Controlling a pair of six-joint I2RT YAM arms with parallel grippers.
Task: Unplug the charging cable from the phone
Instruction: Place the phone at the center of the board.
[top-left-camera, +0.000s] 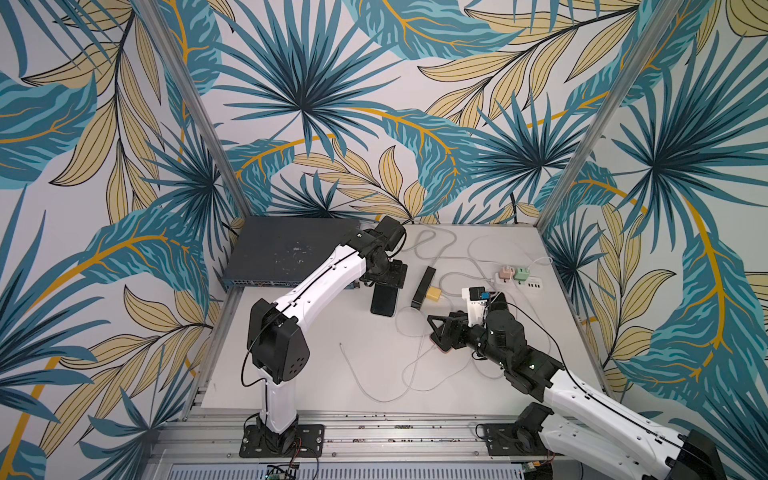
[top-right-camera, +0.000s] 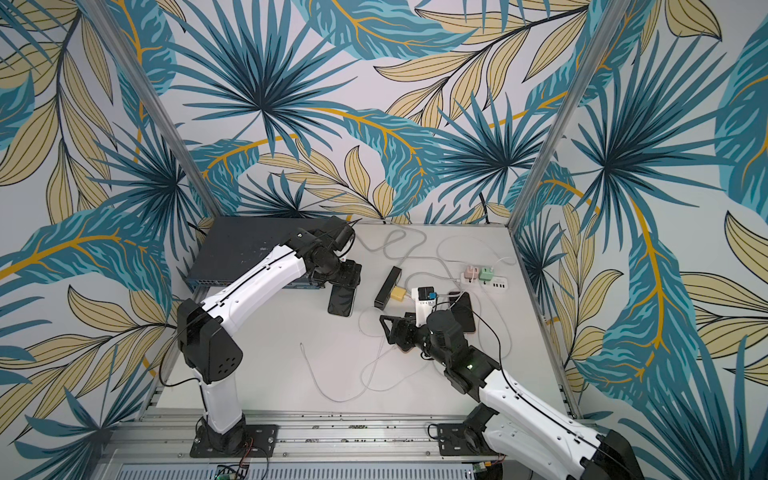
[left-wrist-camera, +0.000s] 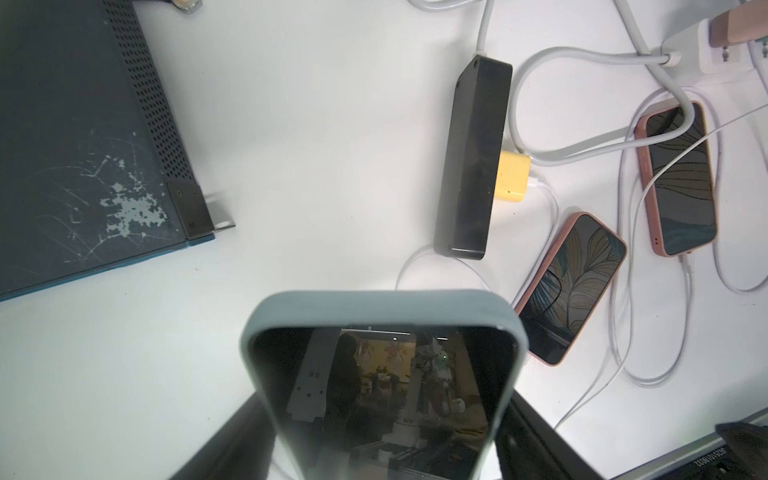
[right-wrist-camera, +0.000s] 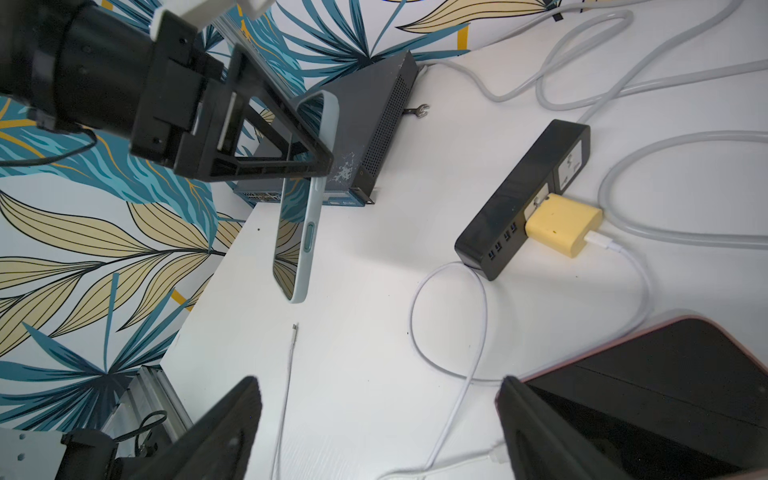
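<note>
White arm shells (top-left-camera: 324, 278), black joints (top-left-camera: 280, 347), thin black cables (top-left-camera: 242, 372)

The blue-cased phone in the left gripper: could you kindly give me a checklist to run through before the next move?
1. Left gripper clamps the blue-cased phone clear of the table: ok.
2. No cable hangs from the phone's visible ends: ok.
3. Loose cable plug lies on the table, apart from the phone: ok.
4. Right gripper open and empty: ok.
5. Right gripper clear of the pink-cased phone beneath it: ok.
</note>
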